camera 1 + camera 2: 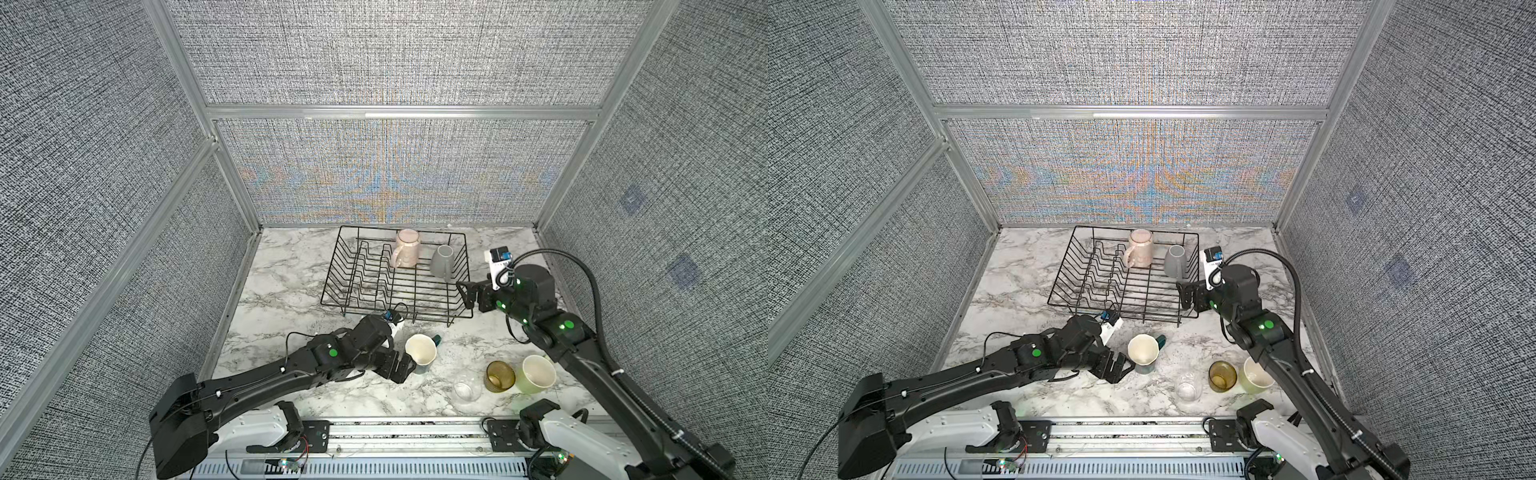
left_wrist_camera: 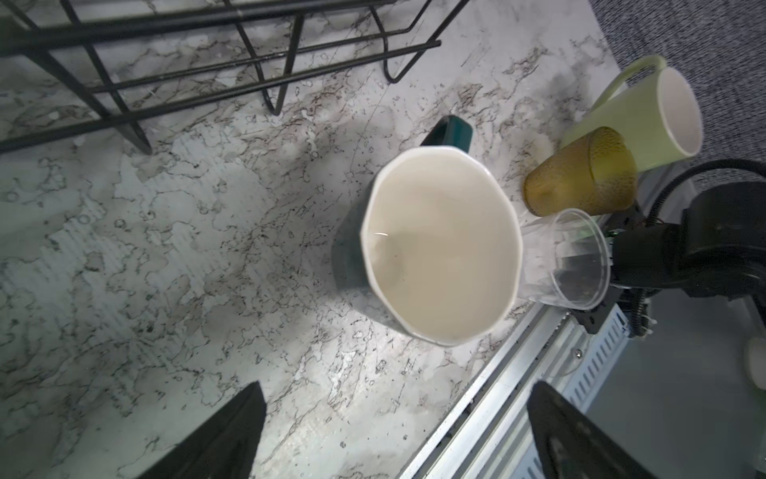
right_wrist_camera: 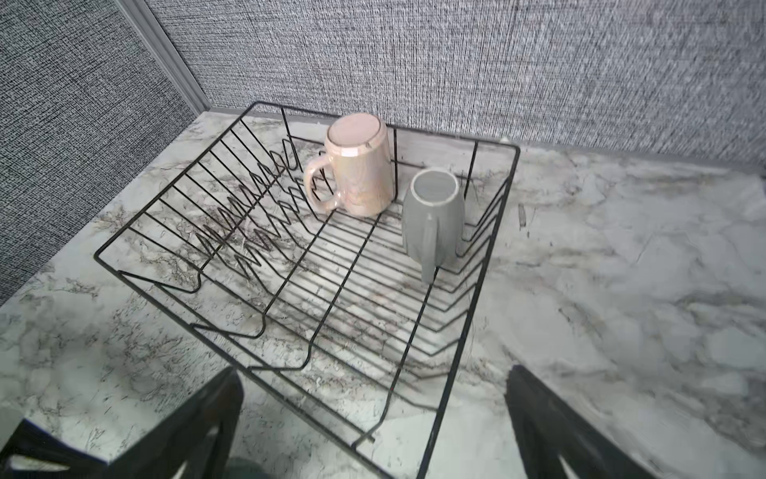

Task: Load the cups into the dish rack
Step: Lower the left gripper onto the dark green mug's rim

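Left wrist view shows clear tumbler (image 2: 568, 265) near teal mug (image 2: 439, 249).

The right half of the black wire dish rack (image 3: 265, 102) had a bare floor in front of the pale pink mug (image 1: 405, 249) and the grey mug (image 1: 442, 264), which stood at its far side. A row of upright wire dividers (image 1: 370, 270) filled the left half. The marble tabletop (image 1: 282, 291) was open left of the rack. The dark teal mug (image 1: 420, 354) stood alone, with the wide-spread left gripper (image 1: 406, 370) blocking its left side. A gap separated it from the tight cluster of clear glass tumbler (image 1: 467, 388), amber glass tumbler (image 1: 500, 376) and pale yellow-green cup (image 1: 538, 374).
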Robot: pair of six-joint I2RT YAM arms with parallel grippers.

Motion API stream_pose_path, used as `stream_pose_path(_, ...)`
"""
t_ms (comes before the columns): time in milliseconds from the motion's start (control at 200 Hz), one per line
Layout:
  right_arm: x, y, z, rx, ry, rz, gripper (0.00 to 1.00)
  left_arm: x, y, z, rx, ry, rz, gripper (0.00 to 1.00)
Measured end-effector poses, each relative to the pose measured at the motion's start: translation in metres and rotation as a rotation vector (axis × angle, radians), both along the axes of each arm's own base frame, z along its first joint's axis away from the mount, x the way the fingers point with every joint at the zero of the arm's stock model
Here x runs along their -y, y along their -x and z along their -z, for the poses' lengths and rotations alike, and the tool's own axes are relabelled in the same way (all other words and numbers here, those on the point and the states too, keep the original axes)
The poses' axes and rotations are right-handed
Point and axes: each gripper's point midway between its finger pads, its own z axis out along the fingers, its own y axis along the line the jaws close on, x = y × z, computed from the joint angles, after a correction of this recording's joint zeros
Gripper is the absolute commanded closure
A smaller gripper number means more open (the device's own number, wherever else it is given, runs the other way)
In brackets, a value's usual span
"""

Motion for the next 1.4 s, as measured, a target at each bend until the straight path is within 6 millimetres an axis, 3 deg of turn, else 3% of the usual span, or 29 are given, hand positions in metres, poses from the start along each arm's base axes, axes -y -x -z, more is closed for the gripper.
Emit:
stream_pose_path(70,0.003,0.006,0.007,-0.039,-0.024,0.017,0.01,0.003,-0.004,0.004,-0.001,-0.028,-0.016,0.01)
stream_pose_path(245,0.001,0.007,0.0,-0.081,-0.047,0.021,0.01,0.016,-0.011,0.012,-0.019,-0.08,-0.05,0.0)
stream_pose_path(425,0.004,0.014,0.005,-0.137,-0.041,0.033,0.01,0.018,-0.027,0.021,-0.018,-0.158,-0.131,0.02)
stream_pose_path(725,0.007,0.025,0.015,-0.189,-0.036,0.037,0.01,0.013,-0.033,0.041,-0.056,-0.237,-0.213,0.1)
stream_pose_path(975,0.004,0.03,0.024,-0.244,-0.067,0.037,0.01,0.007,-0.03,0.063,-0.095,-0.289,-0.238,0.23)
stream_pose_path(1216,0.004,0.033,0.03,-0.267,-0.071,0.043,0.01,0.002,-0.022,0.08,-0.141,-0.317,-0.238,0.46)
stream_pose_path(1401,0.005,0.033,0.033,-0.278,-0.073,0.047,0.01,0.007,-0.016,0.083,-0.174,-0.305,-0.212,0.91)
